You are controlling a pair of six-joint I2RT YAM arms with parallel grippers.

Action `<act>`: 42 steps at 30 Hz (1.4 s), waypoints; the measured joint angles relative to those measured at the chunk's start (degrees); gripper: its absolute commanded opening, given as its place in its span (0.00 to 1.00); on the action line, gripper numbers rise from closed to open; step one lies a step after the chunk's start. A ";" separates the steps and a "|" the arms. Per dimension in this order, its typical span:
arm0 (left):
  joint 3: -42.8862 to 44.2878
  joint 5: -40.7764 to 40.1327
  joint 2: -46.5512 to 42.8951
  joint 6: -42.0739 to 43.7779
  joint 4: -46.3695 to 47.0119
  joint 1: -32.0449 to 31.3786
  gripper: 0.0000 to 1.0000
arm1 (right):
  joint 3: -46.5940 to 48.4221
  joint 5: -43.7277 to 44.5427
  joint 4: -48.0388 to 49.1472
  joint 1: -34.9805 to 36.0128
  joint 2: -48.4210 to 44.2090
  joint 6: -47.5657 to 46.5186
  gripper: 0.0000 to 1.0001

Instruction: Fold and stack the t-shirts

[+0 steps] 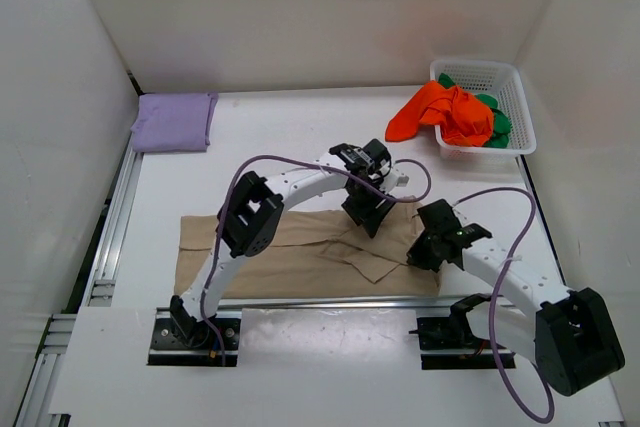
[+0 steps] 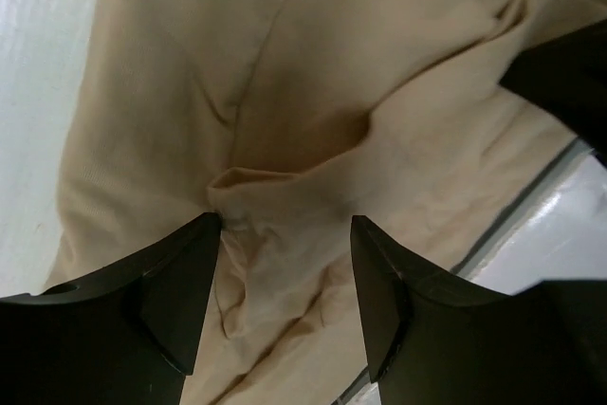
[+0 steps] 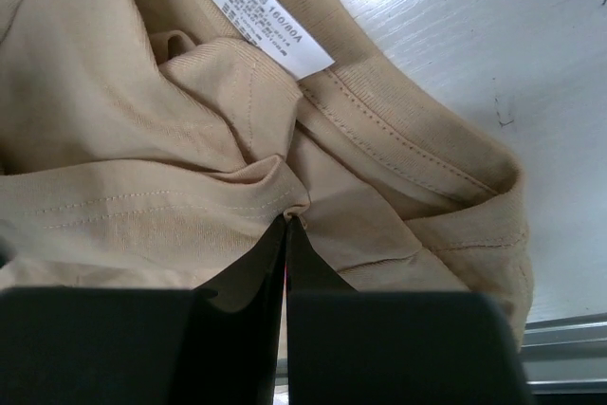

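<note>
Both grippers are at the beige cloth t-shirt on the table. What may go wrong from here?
1. The right gripper is shut on only a thin pinch of the beige cloth t-shirt near its collar; the cloth may slip out when pulled.
2. The left gripper stands open over wrinkled cloth; closing there may catch several layers and spoil the fold.

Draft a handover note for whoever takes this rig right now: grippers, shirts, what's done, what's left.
Left gripper: open, over the beige t-shirt.
Right gripper: shut on that shirt's cloth near the collar.
Lavender t-shirt: folded, far left.
Orange t-shirt, green t-shirt: in the white basket, orange spilling over its rim.
Done: lavender folded.
To do: fold beige, orange, green; stack all.
</note>
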 measured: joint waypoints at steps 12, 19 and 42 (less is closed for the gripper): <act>-0.35 -0.11 2.05 -0.37 -0.13 -0.52 0.18 | -1.03 -2.23 1.57 -1.84 -0.68 1.01 0.00; -1.03 -0.31 1.11 -0.22 -0.17 -0.76 0.10 | 0.07 -0.76 -0.50 -1.84 -1.05 -0.81 0.00; -16.15 -3.26 -17.20 -0.24 0.57 -1.03 0.10 | 6.64 7.34 -15.89 11.85 -19.63 -1.01 0.00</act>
